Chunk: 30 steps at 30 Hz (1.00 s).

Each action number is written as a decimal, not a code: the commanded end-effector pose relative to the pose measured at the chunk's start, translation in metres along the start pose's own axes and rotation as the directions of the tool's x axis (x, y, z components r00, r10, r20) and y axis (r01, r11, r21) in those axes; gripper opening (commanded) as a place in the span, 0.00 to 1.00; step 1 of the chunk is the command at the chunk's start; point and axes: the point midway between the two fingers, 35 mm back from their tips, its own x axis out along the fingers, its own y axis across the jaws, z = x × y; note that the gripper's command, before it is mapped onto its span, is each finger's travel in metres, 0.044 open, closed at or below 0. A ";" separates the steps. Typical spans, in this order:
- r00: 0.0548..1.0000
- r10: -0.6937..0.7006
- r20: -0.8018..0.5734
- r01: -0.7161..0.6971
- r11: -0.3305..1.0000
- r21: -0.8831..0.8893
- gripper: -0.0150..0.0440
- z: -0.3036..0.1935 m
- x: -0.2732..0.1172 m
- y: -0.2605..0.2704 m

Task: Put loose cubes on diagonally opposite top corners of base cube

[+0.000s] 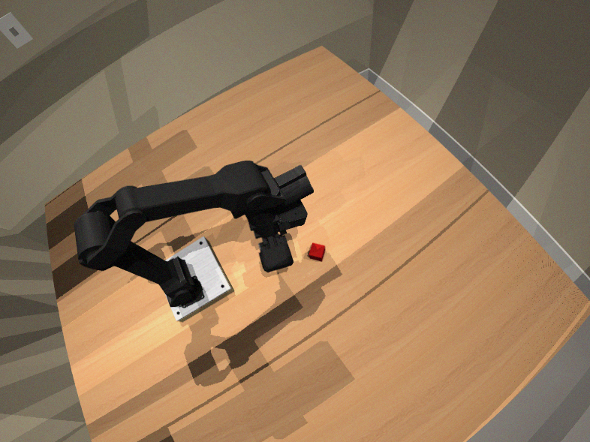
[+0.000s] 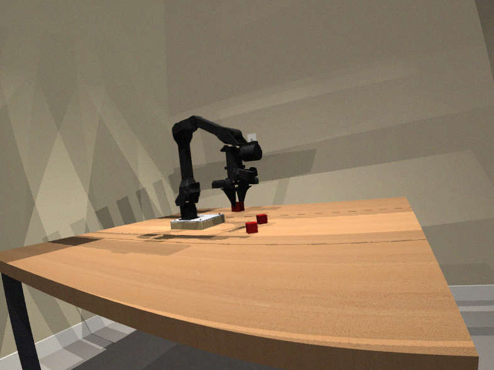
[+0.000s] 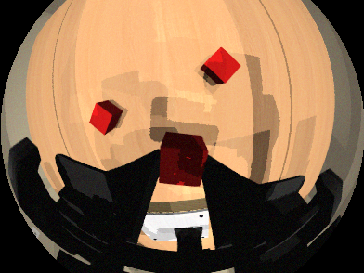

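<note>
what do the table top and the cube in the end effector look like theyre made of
Table top: light wood, going by the streaky grain and plank seams, matte.
Cube in the end effector: uniform red with crisp edges, perhaps plastic or painted wood; the look leaves it open.

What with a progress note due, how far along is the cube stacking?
Done: only the first grasp. The gripper is shut on one red cube.
In hand: that cube, not yet set on anything.
Left: nothing is stacked. The farther cube and the nearer cube sit apart on the table, so both placements, the release and the withdrawal remain.
</note>
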 end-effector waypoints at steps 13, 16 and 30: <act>1.000 0.007 0.012 -0.008 1.000 0.021 0.43 -0.004 -0.042 0.001; 1.000 0.008 0.012 -0.009 0.995 0.101 0.43 -0.002 -0.040 0.006; 1.000 0.010 0.013 -0.015 0.878 0.478 0.43 0.008 -0.027 0.035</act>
